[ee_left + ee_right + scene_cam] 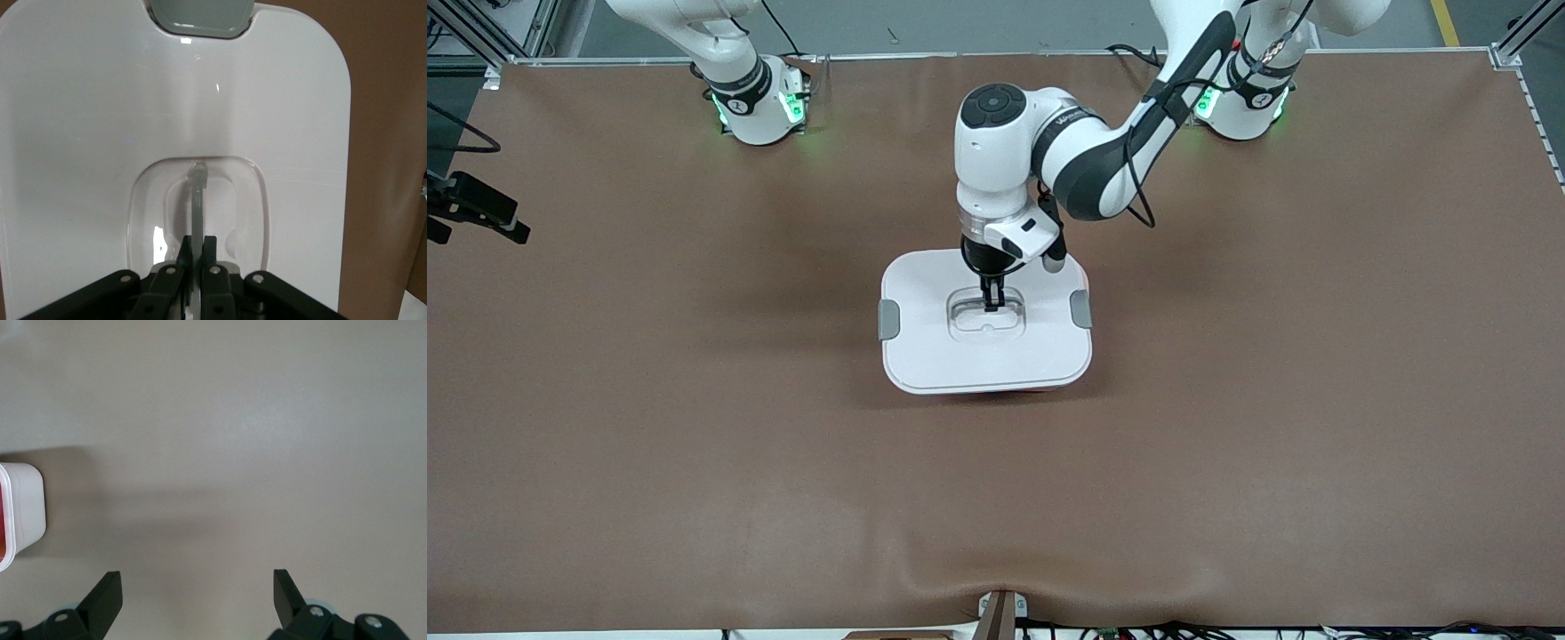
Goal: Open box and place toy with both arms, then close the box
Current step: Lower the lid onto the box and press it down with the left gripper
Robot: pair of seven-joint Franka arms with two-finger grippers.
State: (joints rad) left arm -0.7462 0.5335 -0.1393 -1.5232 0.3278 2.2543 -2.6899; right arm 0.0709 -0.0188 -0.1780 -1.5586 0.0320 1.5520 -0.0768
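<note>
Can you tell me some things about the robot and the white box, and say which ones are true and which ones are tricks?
1. The left tool is pinching the clear handle in the middle of the lid. True.
2. The lid is off the box and lies beside it on the table. False: the left tool holds the lid up above the box.
3. The right tool is open and holds nothing. True.
4. The pink toy sits on top of the lid. False: no toy shows anywhere; only the handle and two grey clips are on the lid.
5. Both tools are on the box. False: the left one holds the lifted lid; the right one is over bare table.
</note>
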